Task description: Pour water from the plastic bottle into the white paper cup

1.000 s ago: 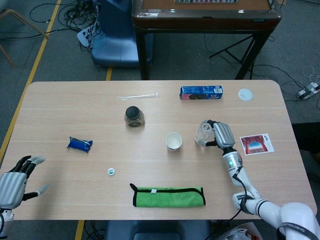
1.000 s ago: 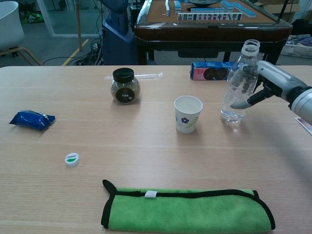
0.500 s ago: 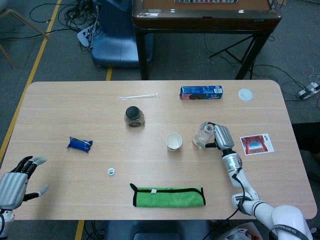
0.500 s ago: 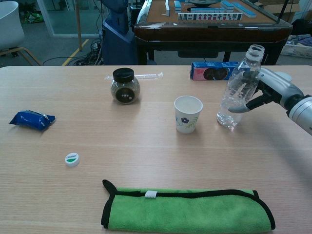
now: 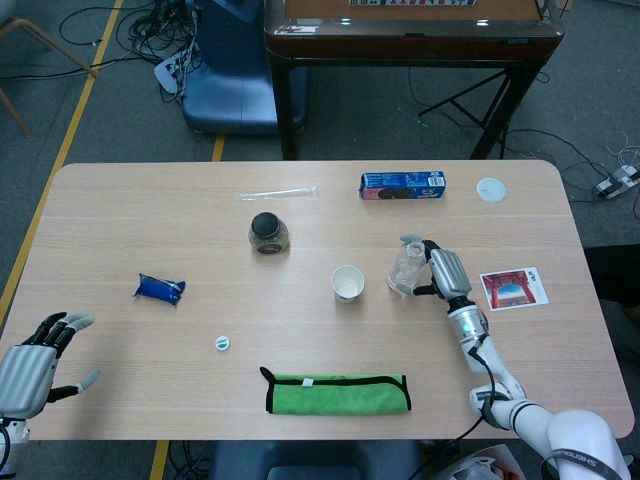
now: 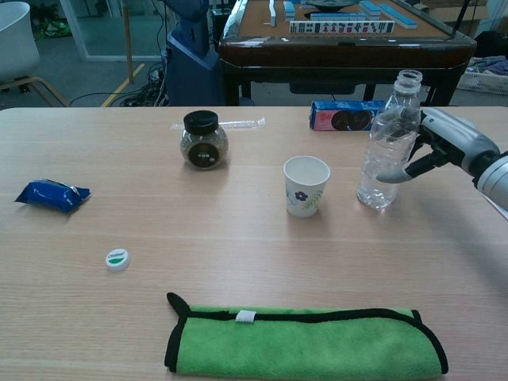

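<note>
The uncapped clear plastic bottle point(image 6: 386, 143) stands upright on the table, right of the white paper cup point(image 6: 305, 185). My right hand point(image 6: 444, 143) grips it from the right, fingers behind it and thumb across its front. From the head view, the bottle point(image 5: 405, 268) sits a short gap right of the cup point(image 5: 347, 283), with the right hand point(image 5: 445, 272) wrapped on it. The cup is upright, and I cannot see anything inside it. My left hand point(image 5: 30, 365) hovers at the table's front left corner, fingers spread, holding nothing.
A dark-lidded jar point(image 6: 205, 140), a wrapped straw point(image 6: 218, 125) and a blue biscuit box point(image 6: 343, 115) lie behind the cup. A blue packet point(image 6: 51, 194) and a small bottle cap point(image 6: 117, 259) are at the left. A green towel point(image 6: 305, 341) lies near the front edge. A picture card point(image 5: 513, 288) lies right of my hand.
The bottle leaned to the right half a second ago and now stands upright again, shifted slightly right. The right hand stayed on it. The left hand barely moved.
</note>
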You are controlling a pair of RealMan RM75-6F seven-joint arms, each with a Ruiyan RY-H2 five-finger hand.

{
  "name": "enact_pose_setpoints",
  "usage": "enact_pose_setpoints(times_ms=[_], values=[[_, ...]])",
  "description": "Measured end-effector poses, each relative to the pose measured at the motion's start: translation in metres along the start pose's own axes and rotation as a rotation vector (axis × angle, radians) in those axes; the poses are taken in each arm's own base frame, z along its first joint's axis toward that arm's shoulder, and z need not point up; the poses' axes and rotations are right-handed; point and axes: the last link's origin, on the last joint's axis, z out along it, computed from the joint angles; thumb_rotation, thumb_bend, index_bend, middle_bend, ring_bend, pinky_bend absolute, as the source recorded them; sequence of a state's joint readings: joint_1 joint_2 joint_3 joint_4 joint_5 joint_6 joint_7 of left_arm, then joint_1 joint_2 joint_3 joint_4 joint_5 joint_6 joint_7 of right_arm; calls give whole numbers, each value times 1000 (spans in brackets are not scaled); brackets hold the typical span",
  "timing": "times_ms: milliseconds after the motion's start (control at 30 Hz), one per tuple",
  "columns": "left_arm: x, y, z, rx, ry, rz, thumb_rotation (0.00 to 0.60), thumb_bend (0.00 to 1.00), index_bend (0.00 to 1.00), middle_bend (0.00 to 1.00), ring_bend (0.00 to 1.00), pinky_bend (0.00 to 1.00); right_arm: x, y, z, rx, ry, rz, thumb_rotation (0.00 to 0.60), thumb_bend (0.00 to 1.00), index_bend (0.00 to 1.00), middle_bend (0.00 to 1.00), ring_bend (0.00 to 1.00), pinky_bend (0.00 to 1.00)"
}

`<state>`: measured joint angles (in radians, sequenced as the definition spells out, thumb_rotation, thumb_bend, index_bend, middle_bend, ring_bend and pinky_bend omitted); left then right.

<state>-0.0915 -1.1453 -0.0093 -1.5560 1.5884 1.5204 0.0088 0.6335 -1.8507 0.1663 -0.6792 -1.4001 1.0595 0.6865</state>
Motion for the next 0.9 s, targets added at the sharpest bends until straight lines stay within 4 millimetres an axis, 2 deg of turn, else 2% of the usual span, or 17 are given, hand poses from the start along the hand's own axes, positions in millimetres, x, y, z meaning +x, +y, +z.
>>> enact_pose_setpoints(times_ms=[167,467,667,900], values=[[0,0,0,1,-1,1,600,133,249,240,156,484,5,1,-1,-2,-3,-9,600,0,129,204,172,429],[-1,-1,1,-2,4,1,600,133,249,241,157,484,21,7,-9,-6,15,-36,600,0,118,193,156,414],[-3,0,2,-7,1,3,600,133,249,241,159,484,38,13,-20,-24,23,-97,600,0,118,205,156,414],[-6,2,5,-26,21,5,600,133,249,241,174,484,67,18,-43,-65,1,-268,600,0,118,217,156,414]])
